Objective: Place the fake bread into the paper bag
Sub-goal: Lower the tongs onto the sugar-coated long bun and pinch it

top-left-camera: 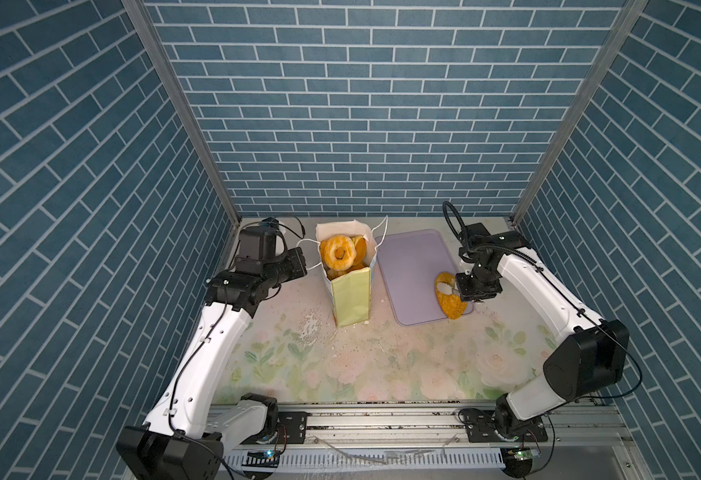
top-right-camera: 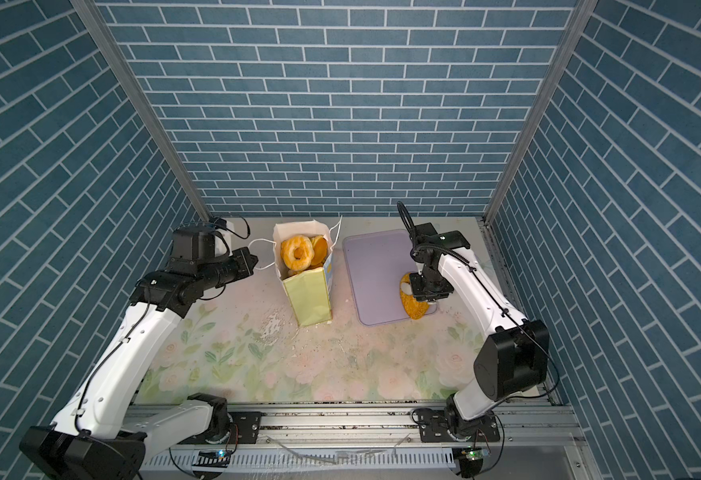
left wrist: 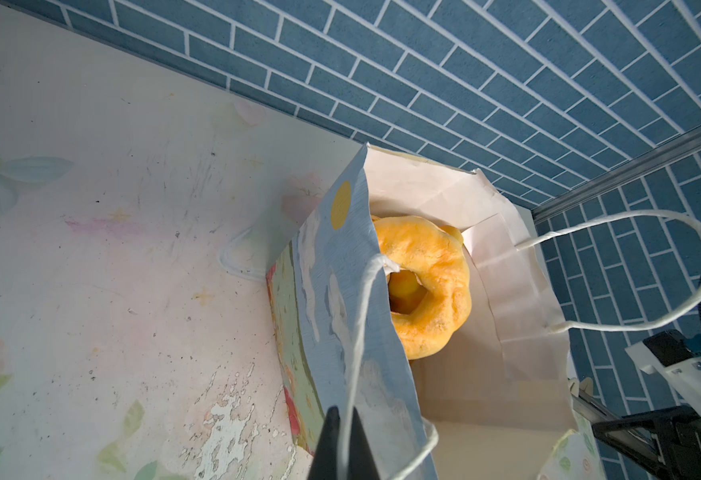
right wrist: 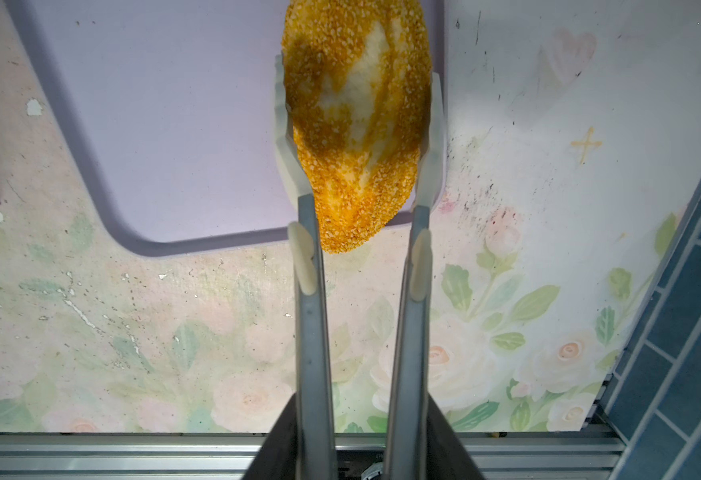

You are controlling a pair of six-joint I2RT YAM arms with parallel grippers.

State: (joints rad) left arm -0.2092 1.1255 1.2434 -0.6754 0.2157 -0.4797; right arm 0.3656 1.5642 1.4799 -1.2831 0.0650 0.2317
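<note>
The paper bag (top-left-camera: 350, 299) (top-right-camera: 309, 297) (left wrist: 340, 291) stands upright and open at the back middle of the table. A ring doughnut (top-left-camera: 339, 251) (top-right-camera: 296, 251) (left wrist: 427, 282) lies on top of other fake bread inside it. My left gripper (top-left-camera: 301, 262) (top-right-camera: 253, 259) (left wrist: 343, 415) is shut on the bag's near white cord handle (left wrist: 361, 324). My right gripper (top-left-camera: 450, 289) (top-right-camera: 407, 289) (right wrist: 357, 137) carries long tongs whose white tips press both sides of a seeded oval loaf (top-left-camera: 450, 307) (top-right-camera: 415, 309) (right wrist: 357, 83) at the front right corner of the lilac tray (top-left-camera: 415, 266) (top-right-camera: 375, 274) (right wrist: 153, 124).
The bag's far handle (left wrist: 652, 266) loops up on the side away from my left gripper. A flaked patch (top-left-camera: 309, 330) marks the floral table cover in front of the bag. Blue brick walls close three sides. A metal rail (top-left-camera: 382, 419) runs along the front.
</note>
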